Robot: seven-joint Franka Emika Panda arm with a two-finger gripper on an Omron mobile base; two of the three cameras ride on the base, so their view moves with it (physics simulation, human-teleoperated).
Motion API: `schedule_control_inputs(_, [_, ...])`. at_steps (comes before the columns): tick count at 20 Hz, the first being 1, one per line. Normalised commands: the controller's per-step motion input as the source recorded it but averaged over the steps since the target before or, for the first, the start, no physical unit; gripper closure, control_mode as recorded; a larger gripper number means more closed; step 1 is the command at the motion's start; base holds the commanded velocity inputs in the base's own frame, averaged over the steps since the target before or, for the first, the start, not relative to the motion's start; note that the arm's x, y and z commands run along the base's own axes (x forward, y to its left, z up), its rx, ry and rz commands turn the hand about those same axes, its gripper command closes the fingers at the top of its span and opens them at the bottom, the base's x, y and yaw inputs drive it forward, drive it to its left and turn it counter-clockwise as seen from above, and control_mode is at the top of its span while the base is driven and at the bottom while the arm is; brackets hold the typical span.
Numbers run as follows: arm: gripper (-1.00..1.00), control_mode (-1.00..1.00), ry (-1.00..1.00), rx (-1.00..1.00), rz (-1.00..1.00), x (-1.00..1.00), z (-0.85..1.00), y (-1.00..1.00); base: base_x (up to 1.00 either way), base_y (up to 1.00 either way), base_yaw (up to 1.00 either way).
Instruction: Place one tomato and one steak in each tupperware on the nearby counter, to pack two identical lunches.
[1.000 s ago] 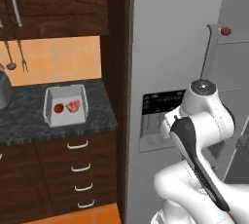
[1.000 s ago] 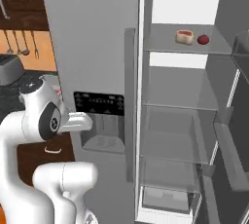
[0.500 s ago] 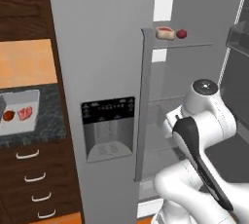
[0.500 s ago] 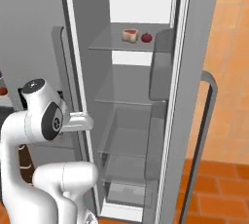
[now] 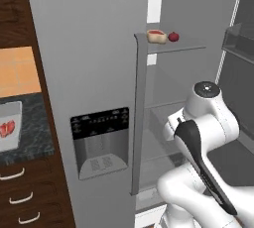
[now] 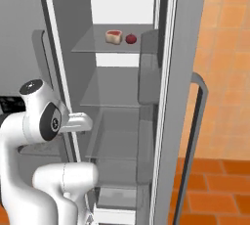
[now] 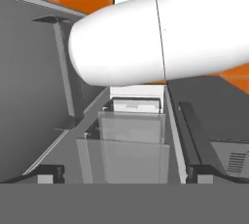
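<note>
Grey-white tupperware [image 5: 9,124] sitting at far left edge of left base view on speckled counter [image 5: 34,140], red food inside but cut off by frame, so cannot tell exactly what. Compared with a second ago: whole picture shifted sideways, counter nearly gone from frame, open fridge brought front and centre. Read as base driving or turning toward fridge, not as tub or food moving. Closed fridge door with dispenser panel [image 5: 100,142] and long handle [image 5: 139,118] close in front on left base view. On upper glass shelf [image 5: 192,47]: steak [image 5: 157,36] and tomato [image 5: 173,36] just beside each other, apart from gripper and well above arm's elbow; same pair in right base view, steak [image 6: 114,36] left of tomato [image 6: 131,38]. Gripper [image 7: 124,174] in hand view pointing down toward lower fridge drawers, fingertips [image 7: 48,173] spread wide at bottom corners, nothing between them, nothing held. Judged meaning for task: transit from counter to fridge about finished, fetch of shelf pair not yet begun. Next likely: raise hand to upper shelf, take one item, carry back to a tupperware. Risks: long high reach, knocking tomato into a roll off shelf while taking steak.
</note>
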Motion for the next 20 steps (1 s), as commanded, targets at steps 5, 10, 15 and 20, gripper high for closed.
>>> schedule_control_inputs(5, [-1.00, 1.00, 0.00, 0.00, 0.00, 0.00, 0.00, 0.00, 0.18, -0.29, -0.21])
schedule_control_inputs(10, [-1.00, -1.00, -0.03, 0.04, 0.00, 0.04, 0.00, -0.03, 0.04, -0.11, -0.04])
schedule_control_inputs(15, [-1.00, -1.00, -0.29, 0.07, 0.00, 0.38, 0.23, 0.00, 0.00, 0.00, 0.00])
schedule_control_inputs(20, [-1.00, -1.00, -0.41, 0.09, 0.05, 0.50, 0.68, 0.00, 0.00, 0.00, 0.00])
